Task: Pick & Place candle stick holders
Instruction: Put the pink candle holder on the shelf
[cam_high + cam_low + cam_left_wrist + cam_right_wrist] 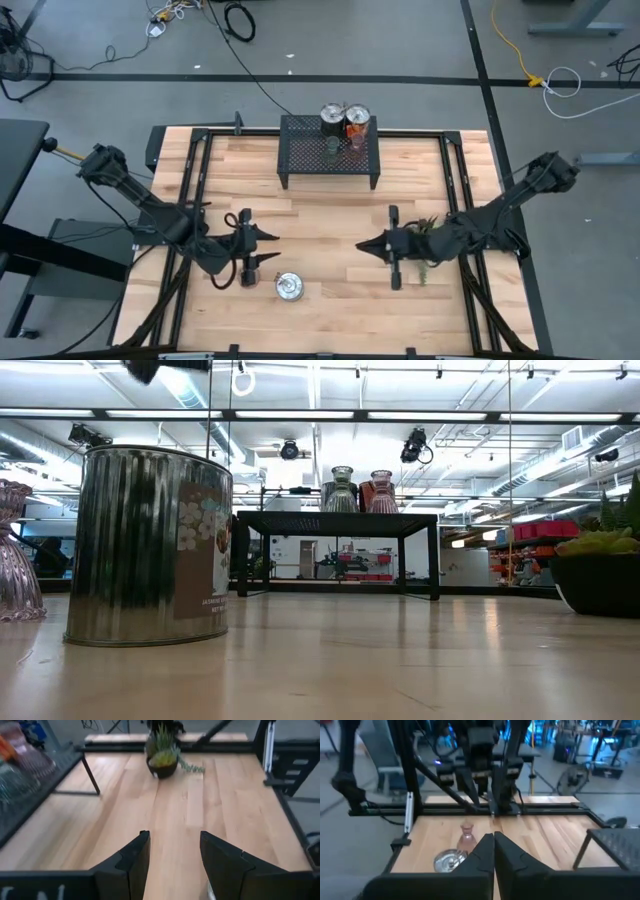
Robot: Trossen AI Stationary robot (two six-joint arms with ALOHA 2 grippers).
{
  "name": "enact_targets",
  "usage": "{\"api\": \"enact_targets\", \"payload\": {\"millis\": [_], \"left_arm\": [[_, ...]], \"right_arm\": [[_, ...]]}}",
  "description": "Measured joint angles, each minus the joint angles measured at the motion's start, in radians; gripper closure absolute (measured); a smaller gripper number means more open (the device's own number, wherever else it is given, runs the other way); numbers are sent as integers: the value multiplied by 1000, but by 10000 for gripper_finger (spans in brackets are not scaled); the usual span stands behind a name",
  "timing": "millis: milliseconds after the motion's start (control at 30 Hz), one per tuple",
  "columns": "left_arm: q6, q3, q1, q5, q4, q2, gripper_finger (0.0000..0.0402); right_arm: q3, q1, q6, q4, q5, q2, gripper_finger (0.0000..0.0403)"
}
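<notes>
The wooden table (320, 220) carries a far rack (330, 165) with two holders; a third pink holder (466, 836) stands near the left gripper (262, 247), fingers apart. Right gripper (372, 245) is closed. Better to straddle it low and squeeze gently.

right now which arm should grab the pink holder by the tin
Left: the pink holder stands beside the tin, near the open left tool; the right tool is shut, farther off.
</notes>
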Motion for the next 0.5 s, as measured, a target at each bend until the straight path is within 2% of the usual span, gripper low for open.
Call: {"api": "enact_targets", "payload": {"millis": [100, 200, 400, 500], "left_arm": [[-18, -70, -2, 9, 58, 0, 225], [5, -149, -3, 15, 152, 0, 225], [84, -262, -6, 198, 393, 4, 225], [56, -280, -4, 226, 408, 16, 225]], "right_arm": [[-130, 0, -30, 176, -6, -53, 398], [-225, -4, -94, 263, 7, -101, 397], [-359, -62, -49, 340, 15, -206, 395], [-419, -99, -36, 367, 12, -244, 395]]}}
